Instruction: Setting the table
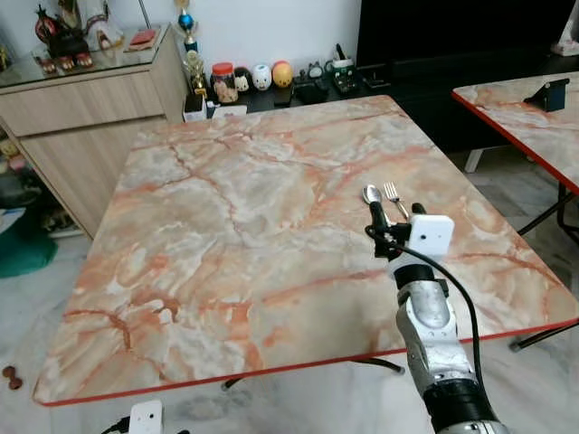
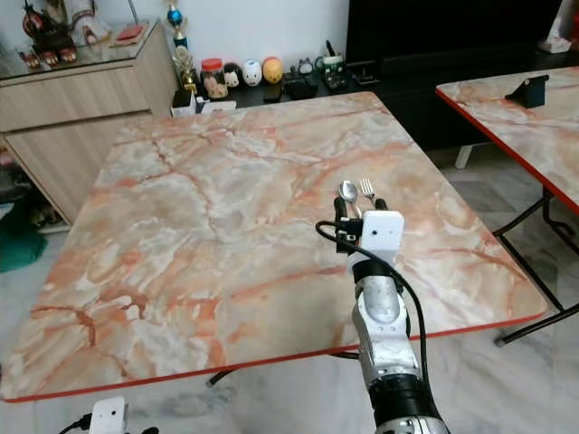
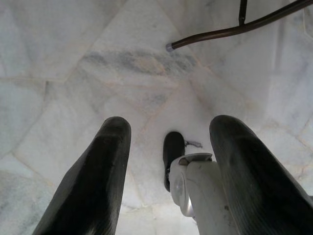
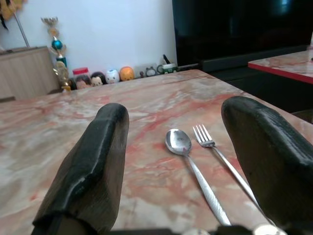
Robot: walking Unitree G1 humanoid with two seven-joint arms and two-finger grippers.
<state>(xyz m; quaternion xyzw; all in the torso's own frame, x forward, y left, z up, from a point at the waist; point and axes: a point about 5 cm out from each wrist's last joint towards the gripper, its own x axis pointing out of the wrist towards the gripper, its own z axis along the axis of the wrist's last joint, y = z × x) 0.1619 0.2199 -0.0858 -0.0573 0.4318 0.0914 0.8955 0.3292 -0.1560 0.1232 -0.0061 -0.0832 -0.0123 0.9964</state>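
Observation:
A silver spoon (image 4: 193, 166) and a silver fork (image 4: 220, 159) lie side by side on the marble-patterned table (image 1: 226, 235), toward its right side. My right gripper (image 4: 181, 169) hovers just above them, open, with the spoon and fork lying between and ahead of its two black fingers (image 4: 88, 166). From the head, the spoon (image 1: 371, 193) and fork (image 1: 392, 192) peek out beyond my right wrist (image 1: 425, 235). My left gripper (image 3: 168, 171) hangs low beside the table, open and holding nothing, pointing at the floor.
A second marble table (image 1: 534, 113) stands to the right with a dark object on it. A wooden sideboard (image 1: 81, 108) and a low shelf with jars and figurines (image 1: 262, 77) sit behind. A table leg (image 3: 234, 29) crosses the marble floor below.

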